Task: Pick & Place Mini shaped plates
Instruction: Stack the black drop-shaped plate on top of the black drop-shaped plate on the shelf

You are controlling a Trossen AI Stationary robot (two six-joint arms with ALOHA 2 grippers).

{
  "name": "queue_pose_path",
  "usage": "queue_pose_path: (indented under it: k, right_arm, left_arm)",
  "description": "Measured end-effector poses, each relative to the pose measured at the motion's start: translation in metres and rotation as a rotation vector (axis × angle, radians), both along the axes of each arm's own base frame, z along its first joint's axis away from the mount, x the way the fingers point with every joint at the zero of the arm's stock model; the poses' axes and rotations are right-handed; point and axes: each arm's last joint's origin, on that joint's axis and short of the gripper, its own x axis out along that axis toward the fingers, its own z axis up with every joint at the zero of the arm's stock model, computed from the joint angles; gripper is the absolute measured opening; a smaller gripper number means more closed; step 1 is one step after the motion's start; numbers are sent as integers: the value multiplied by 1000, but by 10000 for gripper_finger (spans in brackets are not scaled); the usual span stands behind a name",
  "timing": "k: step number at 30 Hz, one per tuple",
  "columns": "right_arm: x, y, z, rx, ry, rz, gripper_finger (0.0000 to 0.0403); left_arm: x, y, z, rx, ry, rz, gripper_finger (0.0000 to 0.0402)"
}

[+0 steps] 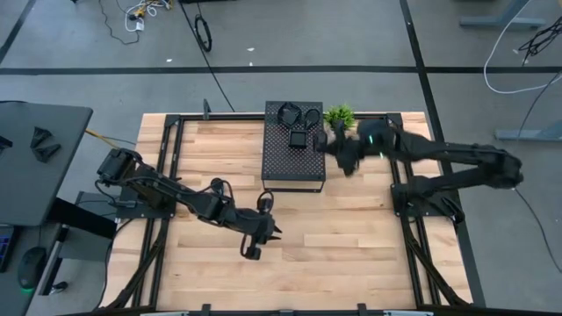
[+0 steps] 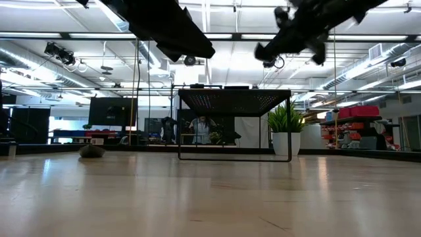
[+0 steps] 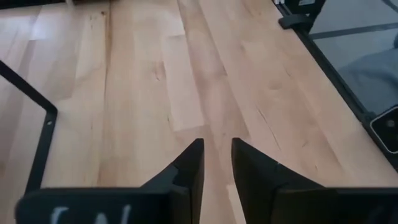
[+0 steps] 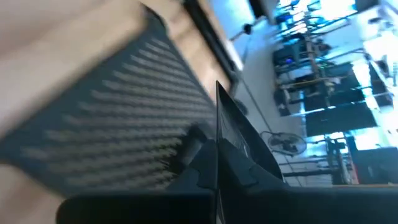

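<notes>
The wooden table (image 1: 351, 254) carries the perforated box (image 1: 294, 162) at twelve o'clock, mini shaped plates (image 1: 299, 140) on top. Right gripper (image 1: 323, 145), clenched on a thin plate, hovers beside them. Left gripper (image 3: 216, 163), slightly parted, holds nothing.

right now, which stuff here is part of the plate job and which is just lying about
Job: mini plates on top of the box; right gripper, shut, at the box's edge; left gripper, open, over bare table.
Lying about: perforated box; potted plant.
</notes>
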Motion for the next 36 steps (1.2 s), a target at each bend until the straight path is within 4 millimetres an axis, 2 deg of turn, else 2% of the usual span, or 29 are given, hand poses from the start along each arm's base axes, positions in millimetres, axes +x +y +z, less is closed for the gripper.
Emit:
queue_pose_path:
  k: [3, 7, 12, 17, 36]
  right_arm:
    - [6, -42, -5, 25, -66, -2, 1]
    - [17, -89, -9, 66, -47, -30, 1]
    - [33, -127, -19, 126, 30, -77, 1]
    - [40, -136, -30, 155, 70, -85, 9]
    - [33, -145, -38, 168, 129, -161, 27]
  left_arm:
    - [0, 1, 0, 10, -4, 17, 81]
    - [1, 2, 0, 29, -11, 43, 80]
    - [2, 6, 0, 35, -13, 64, 80]
    - [2, 7, 0, 34, -14, 66, 80]
    - [2, 5, 0, 25, -12, 68, 80]
